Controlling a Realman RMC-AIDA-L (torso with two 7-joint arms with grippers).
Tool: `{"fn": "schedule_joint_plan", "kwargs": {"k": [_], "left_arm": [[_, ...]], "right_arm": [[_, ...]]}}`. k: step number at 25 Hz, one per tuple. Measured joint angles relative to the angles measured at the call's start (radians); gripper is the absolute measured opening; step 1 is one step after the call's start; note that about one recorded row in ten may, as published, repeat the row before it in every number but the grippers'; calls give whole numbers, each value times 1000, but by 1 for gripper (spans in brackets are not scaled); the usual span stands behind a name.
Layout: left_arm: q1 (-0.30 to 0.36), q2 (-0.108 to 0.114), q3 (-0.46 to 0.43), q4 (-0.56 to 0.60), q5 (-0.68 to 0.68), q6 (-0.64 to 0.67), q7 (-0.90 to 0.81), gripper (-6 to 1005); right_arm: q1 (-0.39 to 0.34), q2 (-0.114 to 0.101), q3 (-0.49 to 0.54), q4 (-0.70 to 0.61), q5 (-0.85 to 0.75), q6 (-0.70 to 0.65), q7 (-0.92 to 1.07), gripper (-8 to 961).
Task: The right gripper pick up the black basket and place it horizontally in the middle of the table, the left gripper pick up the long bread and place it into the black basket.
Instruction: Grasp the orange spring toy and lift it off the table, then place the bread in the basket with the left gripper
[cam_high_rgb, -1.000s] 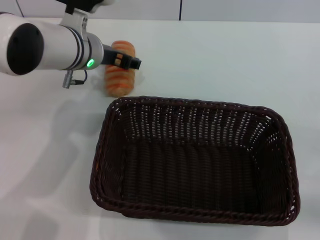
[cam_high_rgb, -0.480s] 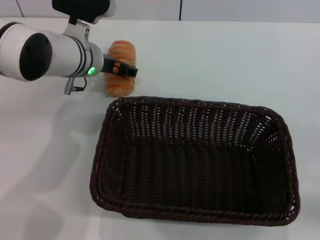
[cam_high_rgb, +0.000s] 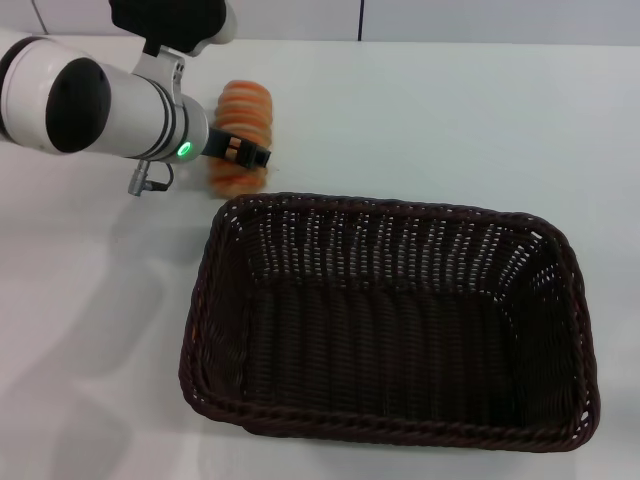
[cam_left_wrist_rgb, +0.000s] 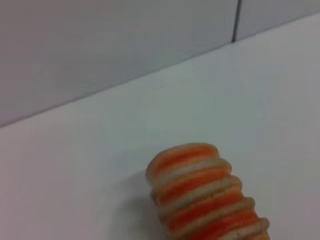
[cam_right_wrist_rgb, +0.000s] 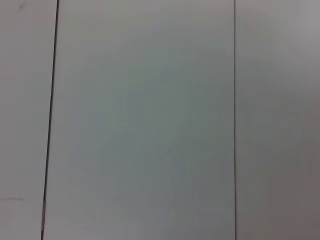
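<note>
The white desk (cam_high_rgb: 450, 120) fills nearly the whole head view, smooth and plain.

On it, in the lower centre and right of the frame, lies the black basket (cam_high_rgb: 390, 320): a large rectangular wicker basket, dark brown-black, with open-weave sides sloping inward to a close-woven floor and a thick braided rim. Its long side runs across the frame, and it holds nothing.

The left arm, thick, white and rounded, with a black band and a small green light, reaches in from the upper left.

The long bread (cam_high_rgb: 240, 135) lies on the desk in the upper left, just above the basket's upper left corner and right up against its rim. It is an oblong orange-tan loaf, ribbed, with pale cream stripes running crosswise. The left wrist view shows its rounded end (cam_left_wrist_rgb: 205, 195) resting on the desk.

The left pincer (cam_high_rgb: 243, 150) is black and sits across the middle of the loaf; whether it is clenched or released cannot be told.

The right pincer is out of sight.
</note>
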Motion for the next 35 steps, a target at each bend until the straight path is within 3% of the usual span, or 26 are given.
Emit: {"fn": "schedule_joint_plan", "kwargs": {"k": [8,14,17,21,25,27,28,29,30,35], "left_arm": [[9,2,21,-60,8,-76,19,649],[114,7,76,-323,-10,-133,100,570],[175,11,48,-521,-98,-226,253,537],[208,11,7,-617,-165,-283,375,522],[217,11,-205,-712,-453,-502,711,507],[217,11,-205,-712,-453,-502,711,500],[198,13,-362,-696,-631,-699,929,496],[198,13,-362,-696,-631,-699,929,488],[181,13,-458,-650,-734,-899,1091,481],[186,13,-487,-594,-766,-1070,1230,432]], "right_arm": [[0,0,0,2,0,0,0,832],[3,0,0,2,0,0,0,832],[7,0,-1,2,-2,0,0,833],[18,0,0,10,-2,-4,0,833],[29,0,0,22,-2,-4,0,832],[33,0,0,25,0,-4,0,832],[33,0,0,25,0,-4,0,833],[33,0,0,25,1,-3,0,833],[33,0,0,24,3,1,0,833],[28,0,0,19,4,4,-2,833]]}}
